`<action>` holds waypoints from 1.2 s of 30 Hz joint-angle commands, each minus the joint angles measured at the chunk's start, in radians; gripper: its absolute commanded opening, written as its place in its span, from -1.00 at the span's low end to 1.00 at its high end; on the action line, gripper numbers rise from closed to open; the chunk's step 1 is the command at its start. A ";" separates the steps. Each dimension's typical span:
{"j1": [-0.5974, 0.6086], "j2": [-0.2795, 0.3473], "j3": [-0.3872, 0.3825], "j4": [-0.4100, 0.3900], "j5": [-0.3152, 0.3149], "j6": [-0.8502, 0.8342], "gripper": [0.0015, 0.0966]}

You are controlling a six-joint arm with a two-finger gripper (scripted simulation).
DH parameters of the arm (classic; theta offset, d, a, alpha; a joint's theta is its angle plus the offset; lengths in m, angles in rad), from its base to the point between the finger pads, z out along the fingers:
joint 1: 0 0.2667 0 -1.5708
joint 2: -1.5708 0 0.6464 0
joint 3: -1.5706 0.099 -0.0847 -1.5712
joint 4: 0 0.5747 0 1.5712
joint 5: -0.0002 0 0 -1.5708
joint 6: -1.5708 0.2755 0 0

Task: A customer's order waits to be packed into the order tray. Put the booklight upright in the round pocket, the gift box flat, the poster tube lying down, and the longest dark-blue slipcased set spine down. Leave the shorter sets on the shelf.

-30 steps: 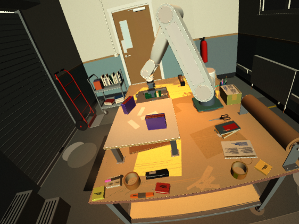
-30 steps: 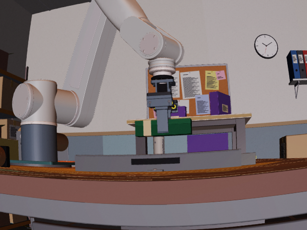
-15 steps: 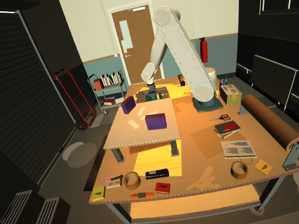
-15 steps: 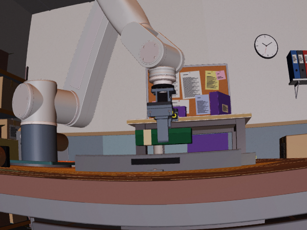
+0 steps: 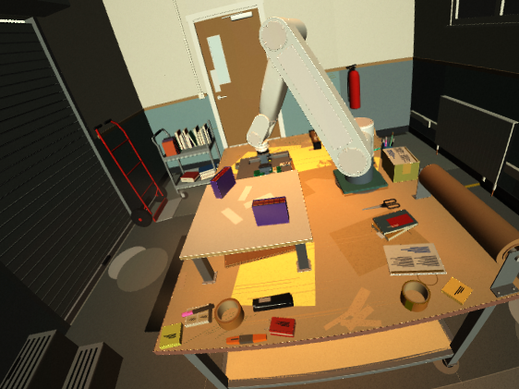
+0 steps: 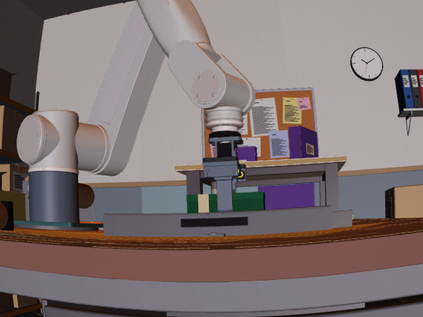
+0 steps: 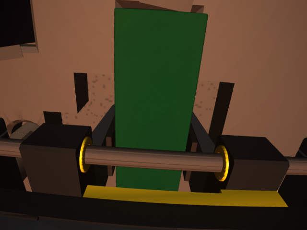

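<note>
The grey order tray's (image 6: 218,220) front wall hides the lower part of the green gift box (image 6: 225,202) with its cream band. The box lies flat and is held in my closed gripper (image 6: 223,201), low in the tray. A long dark-blue slipcased set (image 6: 288,195) stands in the tray to the box's right. Two shorter sets (image 5: 270,210) (image 5: 223,181) sit on the raised shelf (image 5: 249,215). In the wrist camera the box (image 7: 156,94) runs lengthwise between the fingers. The booklight and poster tube are not clearly visible.
The tray (image 5: 265,163) sits at the table's far end, behind the shelf and left of the arm's base (image 5: 360,176). Tape rolls (image 5: 229,313) (image 5: 414,295), books (image 5: 394,223), scissors (image 5: 383,204) and a large paper roll (image 5: 466,209) lie on the near and right table.
</note>
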 commanded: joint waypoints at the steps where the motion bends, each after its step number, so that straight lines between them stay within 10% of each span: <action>1: 0.000 0.002 0.000 0.000 -0.003 0.000 -0.96; 36: 0.000 0.037 0.004 0.000 -0.041 0.000 -0.96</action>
